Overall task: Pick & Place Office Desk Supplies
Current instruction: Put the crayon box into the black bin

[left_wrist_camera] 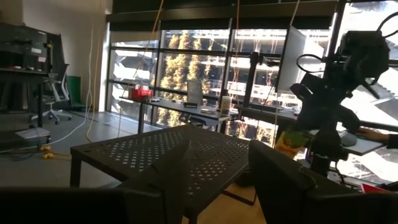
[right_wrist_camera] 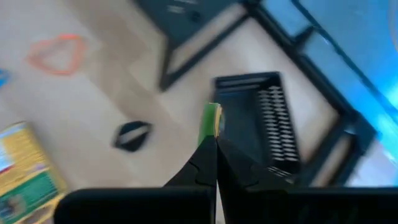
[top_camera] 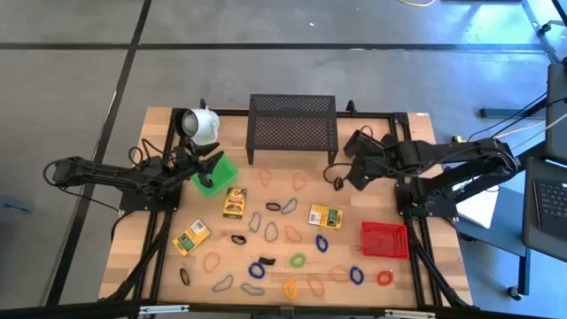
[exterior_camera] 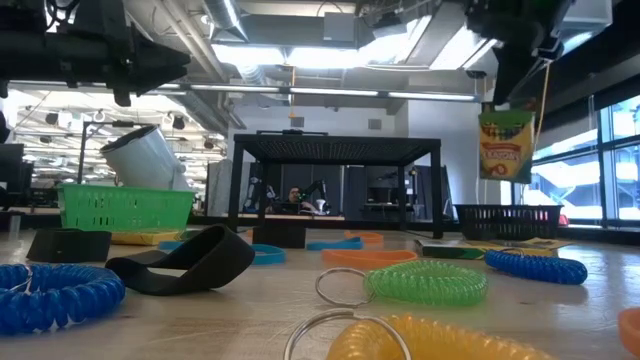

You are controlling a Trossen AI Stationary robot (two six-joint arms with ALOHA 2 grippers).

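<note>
Right pincer point(right_wrist_camera: 214, 134) is pressed together on the edge of a yellow box point(exterior_camera: 506, 145), holding it hanging above the counter point(top_camera: 425, 266) near the small black basket point(right_wrist_camera: 261, 118). Left pincer point(left_wrist_camera: 217, 168) hangs with fingers spread, holding nothing, beside the green basket point(top_camera: 213, 173). Three more yellow boxes point(top_camera: 235, 203) and the loops point(top_camera: 298, 260) lie scattered on the counter.

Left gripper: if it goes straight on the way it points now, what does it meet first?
Most likely the black mesh shelf. The left gripper points at its near top edge with nothing in between, though depth is hard to judge.
</note>
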